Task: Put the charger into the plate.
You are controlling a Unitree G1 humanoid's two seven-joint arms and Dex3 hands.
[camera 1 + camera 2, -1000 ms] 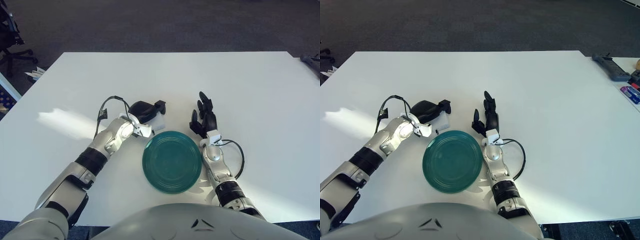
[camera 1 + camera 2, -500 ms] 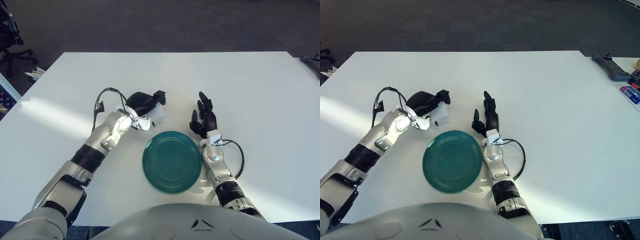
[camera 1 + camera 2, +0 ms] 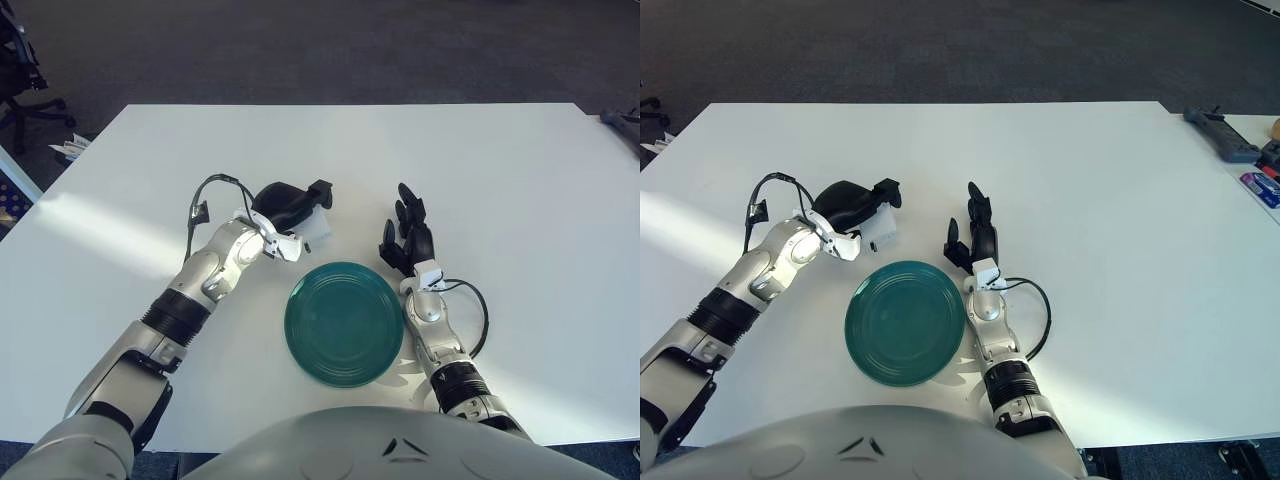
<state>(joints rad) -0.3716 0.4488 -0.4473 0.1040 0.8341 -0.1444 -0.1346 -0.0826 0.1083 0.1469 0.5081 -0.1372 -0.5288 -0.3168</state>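
Note:
A dark green round plate [image 3: 344,323] lies on the white table near its front edge. Up and left of the plate, my left hand [image 3: 290,207] is curled over a small white charger [image 3: 318,230], whose white body shows below the black fingers. The hand and charger are just beyond the plate's far-left rim, not over it. My right hand [image 3: 408,236] shows beside the plate's right rim, fingers stretched out and holding nothing.
The white table [image 3: 480,180] stretches far to the back and right. A grey tool [image 3: 1222,134] and small packets [image 3: 1262,185] lie on another surface at the far right. An office chair [image 3: 20,70] stands off the table's left corner.
My left hand has lifted away from the plate's rim, moving almost straight up with the charger in it, and is still moving slowly. The right hand has not moved.

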